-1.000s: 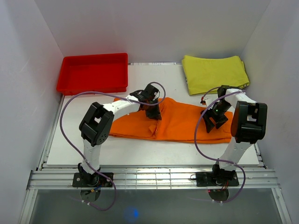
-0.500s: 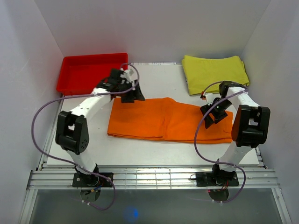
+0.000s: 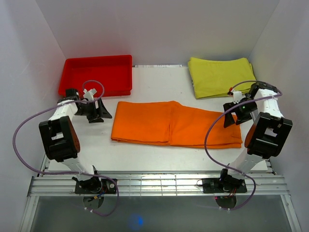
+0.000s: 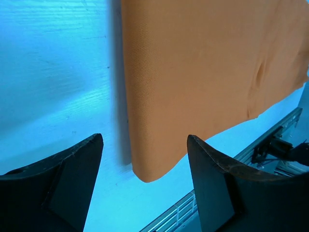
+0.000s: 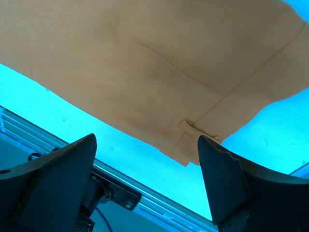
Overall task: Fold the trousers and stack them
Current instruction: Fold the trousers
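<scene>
Trousers (image 3: 174,124) lie lengthwise left-right on desk (image 3: 145,157). Left hand (image 3: 98,114) just off left end, right hand (image 3: 231,118) at right end; both wide open, empty

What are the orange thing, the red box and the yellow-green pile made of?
The orange trousers look like matte woven fabric: fine weave and a stitched seam show in the wrist views. The red tray seems rigid plastic, smooth with a slight sheen. The yellow-green cloth is probably fabric too, folded in soft layers.
</scene>
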Tool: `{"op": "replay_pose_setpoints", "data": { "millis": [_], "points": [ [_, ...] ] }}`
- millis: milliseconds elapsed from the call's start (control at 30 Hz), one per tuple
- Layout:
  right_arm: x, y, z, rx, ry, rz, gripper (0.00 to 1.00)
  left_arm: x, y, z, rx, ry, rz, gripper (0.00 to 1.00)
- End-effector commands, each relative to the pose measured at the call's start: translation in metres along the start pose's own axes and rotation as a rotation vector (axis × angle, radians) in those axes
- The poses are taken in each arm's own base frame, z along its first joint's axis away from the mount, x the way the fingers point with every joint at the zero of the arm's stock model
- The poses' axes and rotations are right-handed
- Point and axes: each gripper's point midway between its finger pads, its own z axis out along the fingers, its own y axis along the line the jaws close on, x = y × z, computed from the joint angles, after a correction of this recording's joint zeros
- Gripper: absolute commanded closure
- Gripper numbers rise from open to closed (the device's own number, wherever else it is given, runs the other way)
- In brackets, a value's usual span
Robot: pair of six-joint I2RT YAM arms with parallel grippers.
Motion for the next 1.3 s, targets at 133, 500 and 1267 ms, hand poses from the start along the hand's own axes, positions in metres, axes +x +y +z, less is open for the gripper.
{"op": "replay_pose_setpoints", "data": {
  "millis": [133, 500, 1267],
  "points": [
    [0.01, -0.02, -0.019, 0.008, -0.012, 0.124, 0.1, 0.017, -0.01, 0.032, 0.188, 0.033, -0.044, 0.23],
    [0.012, -0.048, -0.053, 0.077, -0.098, 0.218, 0.1, 0.023, -0.004, 0.076, 0.218, 0.046, -0.103, 0.37],
    [-0.029, -0.013, -0.057, -0.113, -0.327, 0.221, 0.0, -0.023, 0.002, -0.058, 0.169, -0.179, -0.051, 1.0]
  ]
}}
